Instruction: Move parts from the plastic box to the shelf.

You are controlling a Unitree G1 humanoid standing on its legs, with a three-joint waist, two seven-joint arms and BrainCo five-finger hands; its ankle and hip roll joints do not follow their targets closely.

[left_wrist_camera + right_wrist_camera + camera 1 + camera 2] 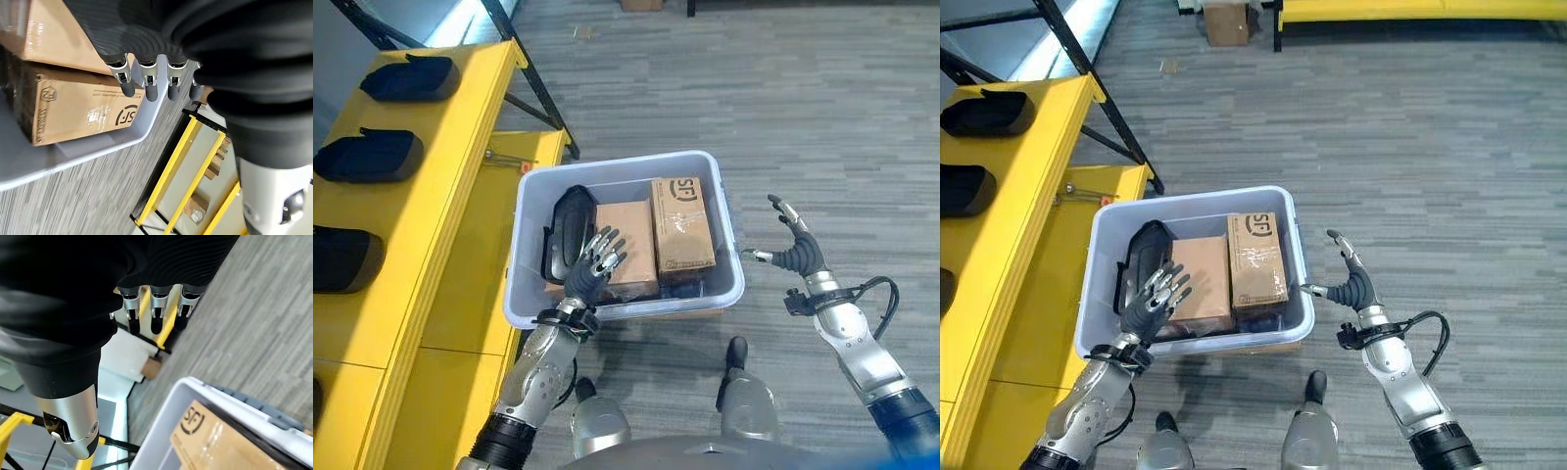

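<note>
Two cardboard boxes [656,240] and a black moulded part [570,233] lie in the plastic box [530,201], which stands on the floor against the yellow shelf [450,186]. The black part sits along the box wall nearest the shelf, its long axis running from the near rim toward the far one. The left robot hand [592,262] hovers over the near end of the larger cardboard box, fingers spread and holding nothing, with the black part just beside it on the shelf side. The right robot hand [795,253] hangs outside the box past the opposite wall, fingers spread and empty. The left hand is much nearer, and a short shift toward the shelf should put it over the part.
</note>
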